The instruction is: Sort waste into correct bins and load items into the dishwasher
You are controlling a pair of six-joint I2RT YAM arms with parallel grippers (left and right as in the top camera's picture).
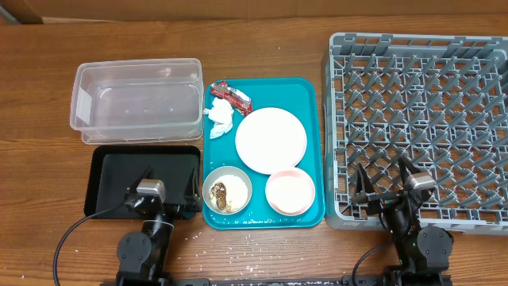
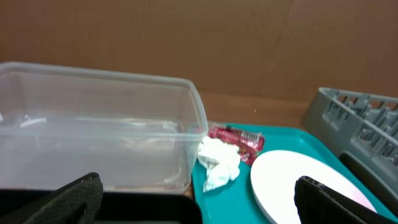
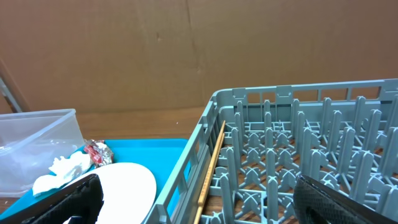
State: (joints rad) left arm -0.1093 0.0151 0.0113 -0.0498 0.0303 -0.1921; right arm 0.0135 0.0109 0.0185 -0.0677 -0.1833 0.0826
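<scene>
On the teal tray lie a red-and-silver snack wrapper [image 1: 232, 95] [image 2: 237, 139], a crumpled white tissue [image 1: 221, 117] [image 2: 219, 160], a pale round plate [image 1: 271, 140] [image 2: 292, 180], a pink bowl [image 1: 290, 191], and a grey-white bowl [image 1: 227, 191] holding rice and brown scraps. The clear tub [image 1: 135, 99] [image 2: 93, 130] and the black tray [image 1: 119, 179] are on the left. The grey dish rack [image 1: 421, 119] [image 3: 298, 143] is on the right. My left gripper [image 1: 170, 191] [image 2: 205, 205] is open over the black tray's near right corner. My right gripper [image 1: 384, 184] [image 3: 211, 205] is open over the rack's near left corner. The small white cup is out of view.
The teal tray [image 1: 317, 143] sits between the bins and the rack. A wooden stick [image 3: 211, 165] lies inside the rack along its left wall. White crumbs are scattered on the wooden table [image 1: 262, 238] in front of the teal tray.
</scene>
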